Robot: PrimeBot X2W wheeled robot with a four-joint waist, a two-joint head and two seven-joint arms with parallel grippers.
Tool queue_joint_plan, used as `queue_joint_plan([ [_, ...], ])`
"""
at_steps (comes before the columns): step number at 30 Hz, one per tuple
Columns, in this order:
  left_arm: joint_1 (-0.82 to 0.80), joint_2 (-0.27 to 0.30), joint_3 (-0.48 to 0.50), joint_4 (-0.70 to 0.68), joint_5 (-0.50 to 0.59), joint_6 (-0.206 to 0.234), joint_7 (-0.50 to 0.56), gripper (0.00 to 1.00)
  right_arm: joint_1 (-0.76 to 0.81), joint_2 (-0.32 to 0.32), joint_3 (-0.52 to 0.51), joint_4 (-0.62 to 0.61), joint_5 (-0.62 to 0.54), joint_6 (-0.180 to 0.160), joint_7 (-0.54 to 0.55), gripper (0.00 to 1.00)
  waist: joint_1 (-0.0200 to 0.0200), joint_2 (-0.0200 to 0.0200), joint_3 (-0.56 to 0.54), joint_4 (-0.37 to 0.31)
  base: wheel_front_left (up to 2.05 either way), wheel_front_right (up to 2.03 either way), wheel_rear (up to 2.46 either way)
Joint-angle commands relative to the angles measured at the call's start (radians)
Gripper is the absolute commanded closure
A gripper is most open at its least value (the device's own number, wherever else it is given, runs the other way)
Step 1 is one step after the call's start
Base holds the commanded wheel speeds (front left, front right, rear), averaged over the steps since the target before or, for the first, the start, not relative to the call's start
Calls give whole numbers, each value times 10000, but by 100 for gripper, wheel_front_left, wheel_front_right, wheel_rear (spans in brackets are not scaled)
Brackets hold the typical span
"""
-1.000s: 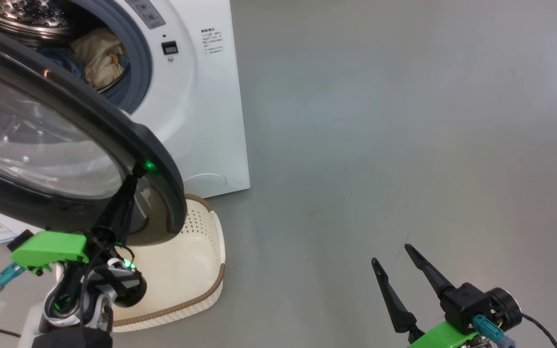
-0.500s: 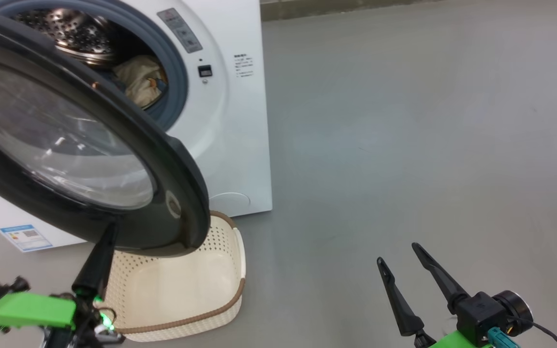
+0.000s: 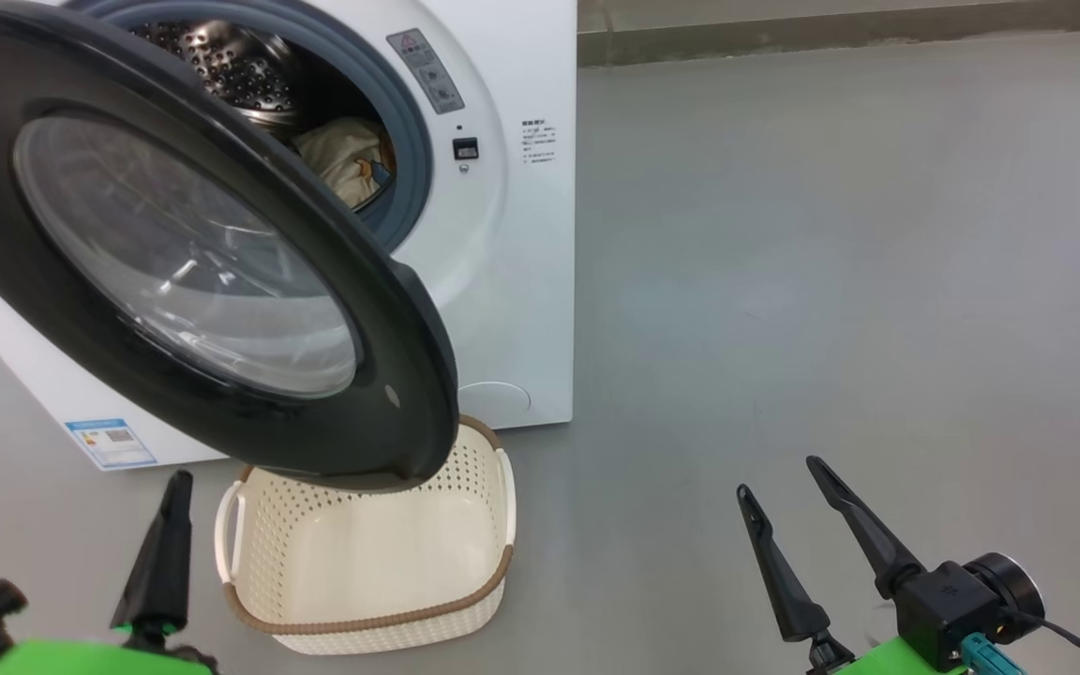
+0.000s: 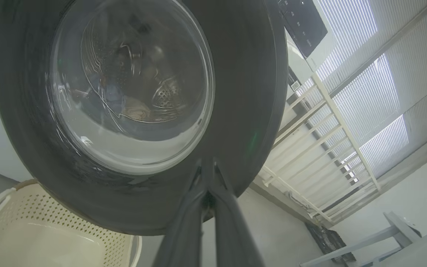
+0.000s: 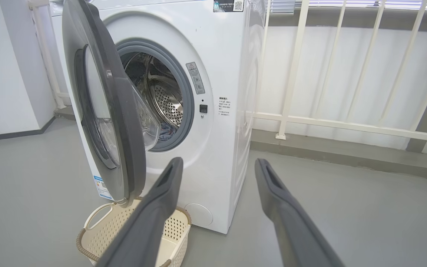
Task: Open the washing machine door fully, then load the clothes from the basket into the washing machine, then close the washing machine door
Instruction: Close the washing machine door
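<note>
**Washing machine**: white front-loader standing on a grey floor. It has a perforated steel drum and a grey-blue gasket. A small blue label sticker sits low on the front. In the right wrist view a white railing runs behind and to the side of it.

**Washing machine door**: round, glossy black, with a clear bulging window. It stands partly open, swung out from the front. Its lower edge hangs over the far side of the basket.

**Clothes**: inside the drum, low in the opening. A cream piece is on top, with a bit of blue and orange beside it.

**Basket**: cream, perforated, with a brown rim and white side handles. It sits on the floor directly in front of the machine, below the door, with its cream bottom in plain view.

**Left end effector**: fingers pressed together with nothing between them. It is just left of the basket, with its tip pointing up at the door's lower rim. The head view shows a gap between tip and rim.

**Right end effector**: fingers spread wide apart, holding nothing. It is over the floor, well to the right of the machine and basket.
</note>
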State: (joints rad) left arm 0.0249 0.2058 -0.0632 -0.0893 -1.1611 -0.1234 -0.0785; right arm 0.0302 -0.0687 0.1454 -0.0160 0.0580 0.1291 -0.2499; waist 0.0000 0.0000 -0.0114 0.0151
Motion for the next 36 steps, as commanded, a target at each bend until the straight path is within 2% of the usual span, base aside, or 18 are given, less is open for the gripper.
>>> queue_joint_plan([
  [1, -164, 454, 36, -173, 601, -72, -475, 100, -66, -64, 222, -292, 31, 16, -118, 0, 0, 0, -26, 74, 0, 0, 0],
  [4, -40, 980, -590, 287, 1958, -72, -1444, 100, -49, -56, 216, -281, 2, 16, -118, 0, 0, 0, -54, 149, 0, 0, 0],
  [7, 7, 1159, -691, 920, 3437, -71, -1766, 100, -35, -46, 210, -278, -13, 16, -118, 0, 0, 0, -71, 207, 0, 0, 0],
  [10, -31, 751, -211, 1203, 5354, -23, -1825, 100, -19, -44, 205, -240, -48, 16, -118, 0, 0, 0, -74, 256, 0, 0, 0],
  [14, 128, 254, 184, 1040, 6970, -40, -1829, 100, -6, -35, 173, -192, -89, 16, -118, 0, 0, 0, -68, 267, 0, 0, 0],
  [16, 219, -22, 309, 968, 7427, -51, -1830, 100, -12, -31, 155, -151, -102, 16, -118, 0, 0, 0, -61, 268, 0, 0, 0],
  [17, 261, -151, 362, 940, 7562, -56, -1830, 86, -14, -27, 151, -133, -113, 16, -118, 0, 0, 0, -59, 267, 0, 0, 0],
  [18, 305, -253, 396, 934, 7674, -60, -1830, 50, -13, -22, 143, -111, -125, 16, -118, 0, 0, 0, -56, 267, 0, 0, 0],
  [19, 341, -327, 402, 934, 7769, -64, -1830, 0, -13, -17, 134, -88, -139, 16, -118, 0, 0, 0, -52, 265, 0, 0, 0],
  [25, 392, -273, -120, 1114, 7477, -70, -1831, 0, -40, 22, 90, 27, -187, 16, -118, 0, 0, 0, -29, 275, 0, 0, 0],
  [36, 339, -100, -334, 1405, 7358, -72, -1832, 0, -47, 56, 89, 123, -203, 16, -118, 0, 0, 0, -65, 295, 0, 0, 0],
])
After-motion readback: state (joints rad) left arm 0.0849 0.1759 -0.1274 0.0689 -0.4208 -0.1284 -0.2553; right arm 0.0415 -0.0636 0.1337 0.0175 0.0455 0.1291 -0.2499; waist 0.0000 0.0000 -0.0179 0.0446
